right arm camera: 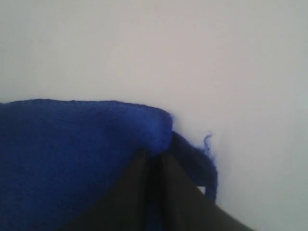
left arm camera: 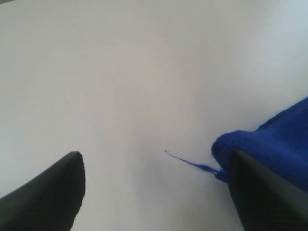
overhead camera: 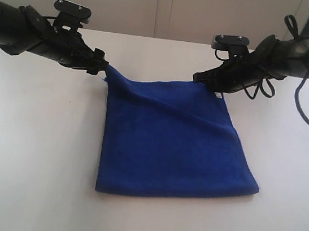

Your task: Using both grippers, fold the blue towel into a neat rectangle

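Deep royal-blue soft microfibre towel (overhead camera: 173, 146) lying spread out on plain white desk (overhead camera: 23, 161), far corners lifted; black left fingers (left arm camera: 48, 197) spread wide, gripping nothing, just beside far-left corner; black right fingers (right arm camera: 126, 202) pinched shut on far-right corner.

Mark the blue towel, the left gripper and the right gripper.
blue towel (overhead camera: 173, 146), exterior view, middle of its surface.
left gripper (left arm camera: 154, 156), left wrist view, midway between its open fingertips.
right gripper (right arm camera: 154, 153), right wrist view, tips closed on the towel's corner.
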Controlling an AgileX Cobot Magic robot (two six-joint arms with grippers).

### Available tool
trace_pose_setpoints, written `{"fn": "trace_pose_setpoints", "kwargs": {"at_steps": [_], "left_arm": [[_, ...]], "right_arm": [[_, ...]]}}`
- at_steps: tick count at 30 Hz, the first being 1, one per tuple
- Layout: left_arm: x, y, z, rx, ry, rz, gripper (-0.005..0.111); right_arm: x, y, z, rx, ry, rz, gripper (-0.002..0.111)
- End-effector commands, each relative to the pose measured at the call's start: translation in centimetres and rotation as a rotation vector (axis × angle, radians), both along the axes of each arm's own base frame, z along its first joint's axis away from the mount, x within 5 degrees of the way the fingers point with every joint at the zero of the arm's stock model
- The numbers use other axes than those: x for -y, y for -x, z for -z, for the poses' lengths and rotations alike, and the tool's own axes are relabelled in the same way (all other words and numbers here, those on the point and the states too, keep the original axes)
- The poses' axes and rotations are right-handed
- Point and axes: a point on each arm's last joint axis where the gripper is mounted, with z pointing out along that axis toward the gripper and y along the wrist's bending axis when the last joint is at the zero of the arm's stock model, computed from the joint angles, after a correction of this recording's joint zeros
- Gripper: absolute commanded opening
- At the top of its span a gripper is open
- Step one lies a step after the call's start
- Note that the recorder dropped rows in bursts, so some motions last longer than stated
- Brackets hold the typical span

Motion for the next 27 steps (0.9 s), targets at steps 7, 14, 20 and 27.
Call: {"fn": "trace_pose_setpoints", "kwargs": {"at_steps": [7, 14, 20, 27], "left_arm": [[0.0, 0.1, -0.5, 0.001, 0.018, -0.005, 0.083], [0.0, 0.1, -0.5, -0.002, 0.019, -0.003, 0.083], [0.0, 0.1, -0.5, -0.002, 0.019, -0.003, 0.083], [0.0, 0.1, -0.5, -0.002, 0.019, -0.003, 0.083]], "right_arm": [[0.2, -0.2, -1.6, 0.05, 0.02, 0.001, 0.0], [0.5, -0.1, -3.4, 0.09, 0.048, -0.012, 0.0], [1.2, -0.1, -3.1, 0.085, 0.077, -0.019, 0.0], [2.0, -0.2, -2.7, 0.078, 0.081, -0.003, 0.0]]}}
